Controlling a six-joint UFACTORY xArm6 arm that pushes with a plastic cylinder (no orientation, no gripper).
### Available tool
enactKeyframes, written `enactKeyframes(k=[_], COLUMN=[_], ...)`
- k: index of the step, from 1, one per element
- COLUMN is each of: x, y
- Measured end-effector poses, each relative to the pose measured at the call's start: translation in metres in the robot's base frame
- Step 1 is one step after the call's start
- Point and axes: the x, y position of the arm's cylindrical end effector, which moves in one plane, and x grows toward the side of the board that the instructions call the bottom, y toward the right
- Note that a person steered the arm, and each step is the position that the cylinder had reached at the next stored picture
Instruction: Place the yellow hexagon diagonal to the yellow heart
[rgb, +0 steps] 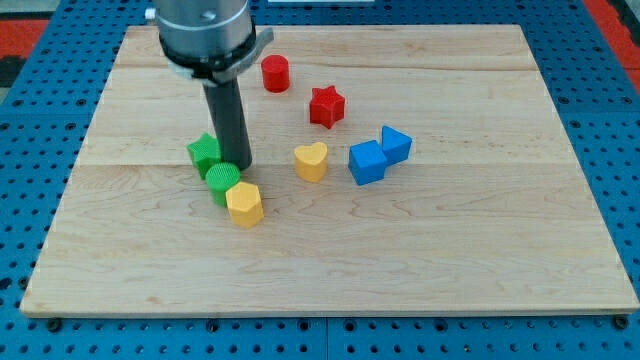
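The yellow hexagon (244, 204) lies left of the board's middle, touching the green cylinder (222, 183) on its upper left. The yellow heart (311, 161) lies to the hexagon's upper right, a short gap away. My tip (236, 165) stands just behind the hexagon, at the green cylinder's upper right edge and next to the green star (204, 153).
A red cylinder (275, 73) and a red star (326, 106) lie toward the view's top. Two blue blocks (367, 162) (396, 144) touch each other right of the heart. The wooden board (480, 250) rests on a blue pegboard.
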Motion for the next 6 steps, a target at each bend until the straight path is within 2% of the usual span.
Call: enactKeyframes(k=[2, 3, 5, 6], x=[0.013, 0.009, 0.042, 0.037], y=[-0.050, -0.033, 0.014, 0.053])
